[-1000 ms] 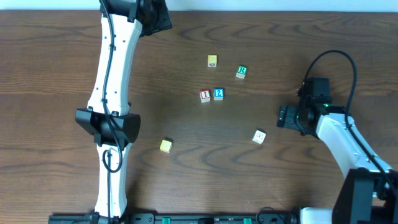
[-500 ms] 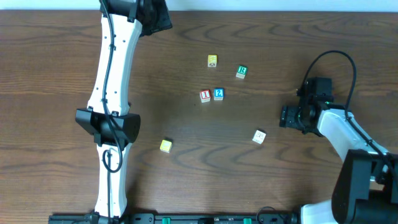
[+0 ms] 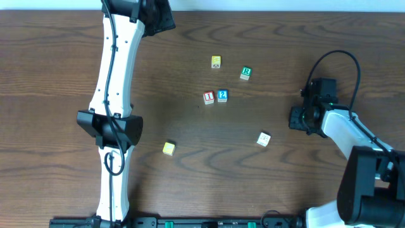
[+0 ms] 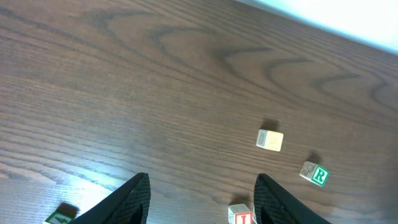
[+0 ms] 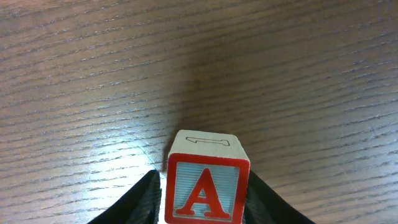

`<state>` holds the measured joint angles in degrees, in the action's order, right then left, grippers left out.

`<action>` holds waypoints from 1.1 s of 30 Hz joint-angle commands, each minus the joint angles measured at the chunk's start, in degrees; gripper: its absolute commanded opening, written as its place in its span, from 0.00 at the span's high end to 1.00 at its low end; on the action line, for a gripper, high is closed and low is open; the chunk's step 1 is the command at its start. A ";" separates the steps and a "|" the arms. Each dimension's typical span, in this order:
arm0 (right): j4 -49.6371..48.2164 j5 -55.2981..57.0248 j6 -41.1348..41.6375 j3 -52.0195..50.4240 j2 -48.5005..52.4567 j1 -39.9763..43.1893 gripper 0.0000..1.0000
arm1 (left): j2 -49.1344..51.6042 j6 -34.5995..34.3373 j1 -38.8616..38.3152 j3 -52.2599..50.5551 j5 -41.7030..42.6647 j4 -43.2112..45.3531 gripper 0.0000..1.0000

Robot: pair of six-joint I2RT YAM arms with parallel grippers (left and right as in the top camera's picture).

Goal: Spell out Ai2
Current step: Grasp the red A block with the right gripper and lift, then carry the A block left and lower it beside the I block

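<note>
The red "I" cube [image 3: 208,97] and the blue "2" cube [image 3: 222,95] sit side by side at the table's middle. The "I" cube also shows in the left wrist view [image 4: 241,216], low between the fingers. My right gripper [image 3: 296,118] is at the right, closing on the red "A" cube [image 5: 206,183], its letter facing the wrist camera. The gripper body hides that cube from overhead. My left gripper [image 3: 163,18] is open and empty at the far left back, well away from the cubes.
A green "R" cube [image 3: 245,73] and a yellow cube [image 3: 216,61] lie behind the pair. A pale cube [image 3: 264,139] lies left of the right gripper. Another yellow cube [image 3: 168,148] lies front left. The left arm stretches along the table's left side.
My right gripper has come down a little and is closing on the "A" cube. The left arm and the loose cubes have not moved.
</note>
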<state>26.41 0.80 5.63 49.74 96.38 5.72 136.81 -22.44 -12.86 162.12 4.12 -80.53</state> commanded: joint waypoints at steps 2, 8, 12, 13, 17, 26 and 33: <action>-0.33 0.72 -0.13 0.26 0.28 0.33 0.63 | -0.52 0.68 0.11 0.76 -0.28 0.22 0.45; -0.50 1.33 -0.13 0.26 0.28 0.33 0.67 | -0.52 0.66 0.11 0.74 -0.35 0.24 0.45; -0.61 1.33 -0.13 0.26 0.28 0.33 0.69 | -0.50 0.66 0.11 0.74 -1.77 0.22 0.45; -0.70 1.33 -0.13 0.26 0.28 0.33 0.69 | -0.50 0.66 0.11 0.74 -1.77 0.22 0.45; -0.70 1.29 0.13 0.94 0.28 0.31 0.73 | -0.48 0.70 0.11 0.74 -1.77 0.22 0.45; 9.31 -1.77 4.07 15.26 0.28 -3.21 0.94 | -0.48 2.36 5.05 0.74 -1.75 -0.50 0.45; 13.62 -2.75 15.06 30.82 0.61 -20.79 0.99 | -0.48 4.46 13.33 0.74 -3.67 0.15 0.40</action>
<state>39.99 -0.69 14.11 76.40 96.82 -8.40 136.81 -19.99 -2.04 162.12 2.35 -80.51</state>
